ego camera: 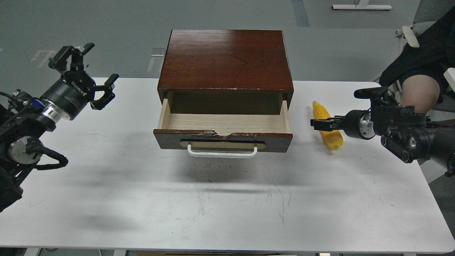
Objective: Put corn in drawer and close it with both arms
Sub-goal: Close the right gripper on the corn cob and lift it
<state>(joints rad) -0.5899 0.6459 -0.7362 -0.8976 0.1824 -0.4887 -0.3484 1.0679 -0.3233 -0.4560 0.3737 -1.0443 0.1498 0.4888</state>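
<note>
The yellow corn [322,111] lies on the white table [142,199] to the right of the drawer, pointed end away from me. The drawer [224,122] of the reddish-brown box [225,58] is pulled open and its pale inside is empty; the white handle [222,153] faces me. My right gripper [317,124] reaches in from the right and lies across the middle of the corn, hiding part of it; it is seen edge-on, so its fingers cannot be told apart. My left gripper [102,61] is open and empty, raised over the table's far left edge, well apart from the box.
A person's leg [416,93] and a chair [408,35] are beyond the table's right edge, close behind my right arm. The table's front edge runs along the bottom of the view.
</note>
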